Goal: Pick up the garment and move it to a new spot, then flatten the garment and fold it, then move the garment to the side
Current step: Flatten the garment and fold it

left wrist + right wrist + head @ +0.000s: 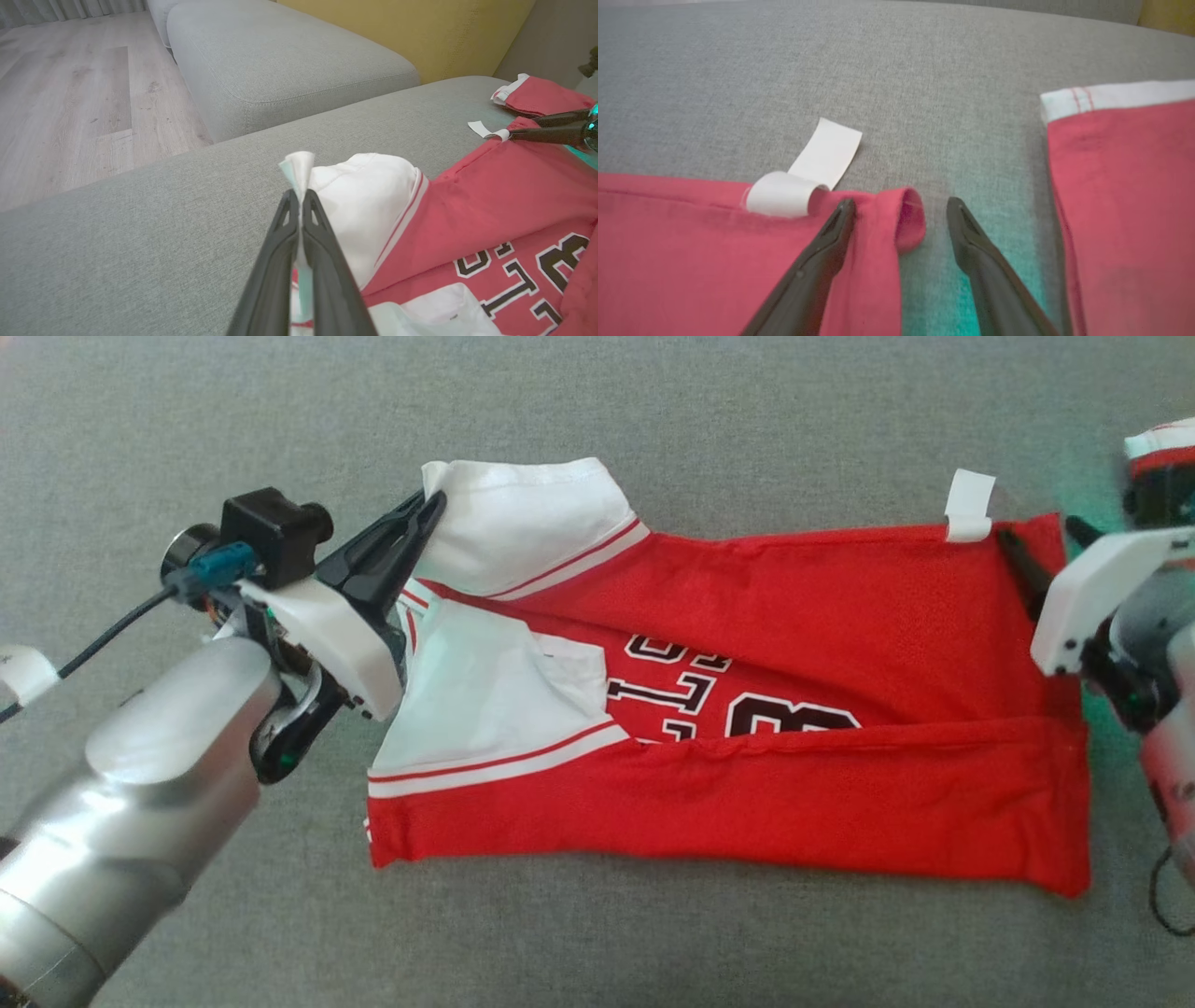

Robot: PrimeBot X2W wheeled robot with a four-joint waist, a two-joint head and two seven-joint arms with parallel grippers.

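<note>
Jersey (pixel 840 616), one, on grey cushion (pixel 653 411), left claw (pixel 299 193) pinching its white corner, right claw (pixel 900 203) spread wide.

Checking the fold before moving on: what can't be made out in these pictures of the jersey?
Head view: the lettering on the jersey, partly covered by its own folded red edge and white panel.
Left wrist view: how many layers the left tool pinches, hidden inside its closed grip.
Right wrist view: the red-and-white cloth, cut by the frame edge; same jersey or not, unclear.
Right wrist view: the white tag, too blurred for print.
</note>
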